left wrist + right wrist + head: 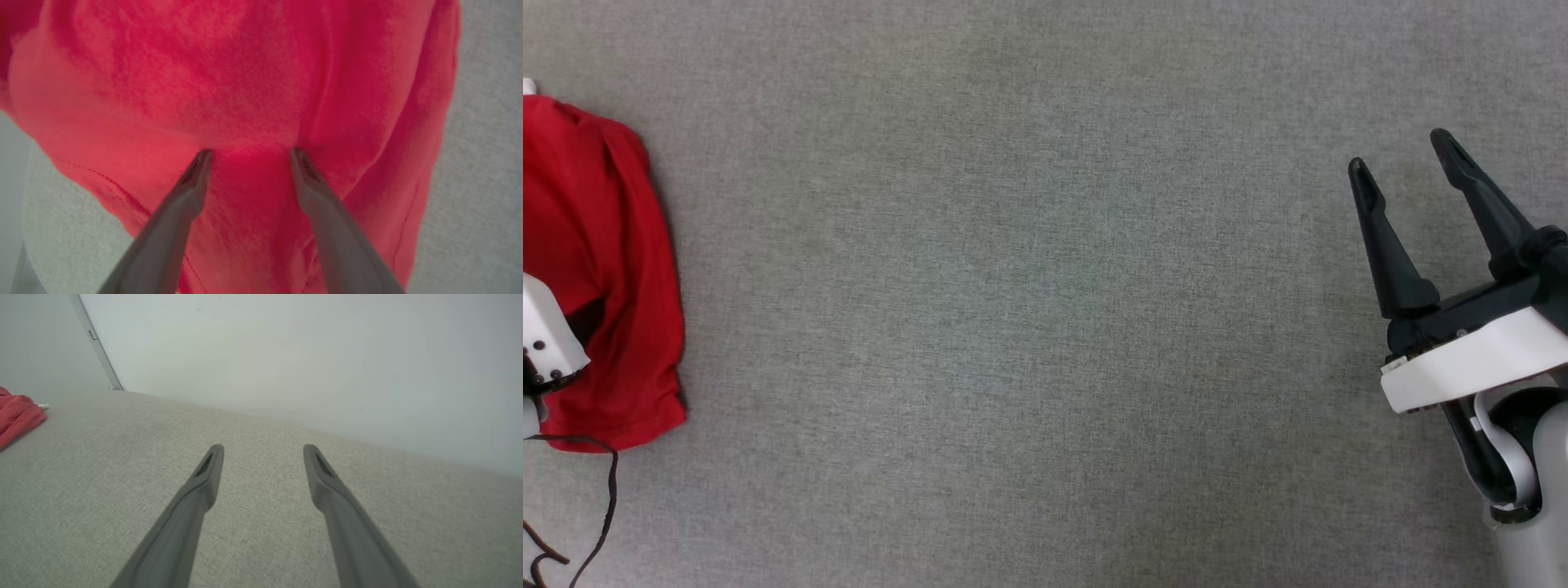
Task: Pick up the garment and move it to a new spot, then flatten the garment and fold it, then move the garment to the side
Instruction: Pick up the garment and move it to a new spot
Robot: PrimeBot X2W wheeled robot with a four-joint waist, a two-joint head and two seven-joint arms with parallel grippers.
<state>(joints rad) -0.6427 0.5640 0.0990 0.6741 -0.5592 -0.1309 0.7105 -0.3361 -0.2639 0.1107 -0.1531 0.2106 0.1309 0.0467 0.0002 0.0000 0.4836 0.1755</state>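
Note:
The red garment (600, 261) lies bunched at the far left of the grey fabric surface, partly cut off by the head view's edge. In the left wrist view my left gripper (249, 154) stands open, both fingertips pressed into the red cloth (245, 81), with a fold of it between them. The garment's lettering and white sleeves are hidden. My right gripper (1401, 159) hangs open at the far right, well away from the garment, nothing between its fingers. The right wrist view has those fingers (208, 473) above bare fabric and an edge of the garment (18, 412) at far left.
A black cable (605, 490) trails from the left arm's white housing (547, 335) at the lower left. The grey fabric surface (1029, 310) stretches between the two grippers. A pale wall (306, 355) rises behind the surface in the right wrist view.

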